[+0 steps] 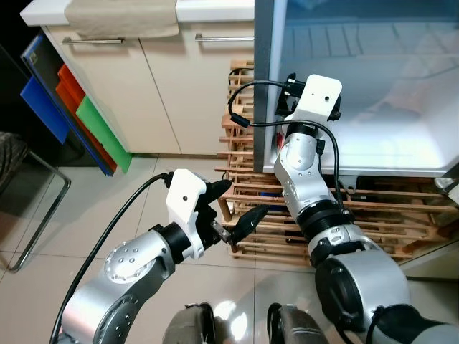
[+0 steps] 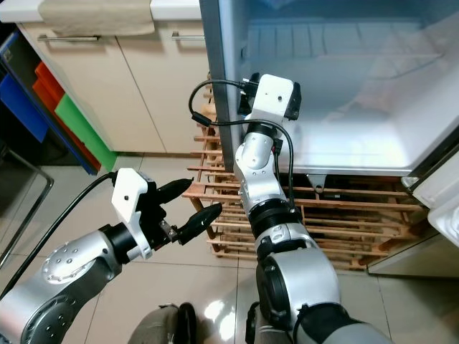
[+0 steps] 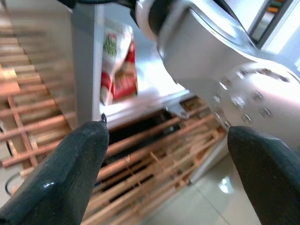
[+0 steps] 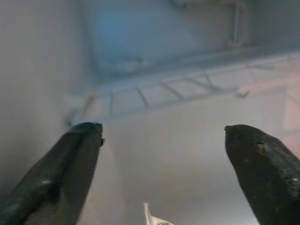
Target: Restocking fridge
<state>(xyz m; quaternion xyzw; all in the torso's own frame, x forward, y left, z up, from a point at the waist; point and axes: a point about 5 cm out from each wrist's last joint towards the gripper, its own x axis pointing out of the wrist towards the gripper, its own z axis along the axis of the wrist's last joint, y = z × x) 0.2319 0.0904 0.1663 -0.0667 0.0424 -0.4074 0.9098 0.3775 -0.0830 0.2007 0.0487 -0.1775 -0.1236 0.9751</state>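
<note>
The open fridge (image 1: 373, 143) stands at the right, its inside white and pale. My right arm reaches up into it, wrist (image 1: 315, 97) at the fridge's left wall. In the right wrist view the right gripper (image 4: 164, 129) is open and holds nothing, facing a wire shelf (image 4: 159, 91). The tip of a package (image 4: 157, 219) shows below the fingers. A red, white and green package (image 3: 117, 65) lies inside the fridge in the left wrist view. My left gripper (image 1: 244, 202) hangs low in front of the fridge, open and empty.
A wooden slatted pallet (image 1: 244, 107) sits under and beside the fridge. Cream cabinets (image 1: 172, 93) stand behind, with blue, orange and green boards (image 1: 79, 107) leaning at their left. A chair's metal leg (image 1: 43, 215) is at the far left. The floor is tiled.
</note>
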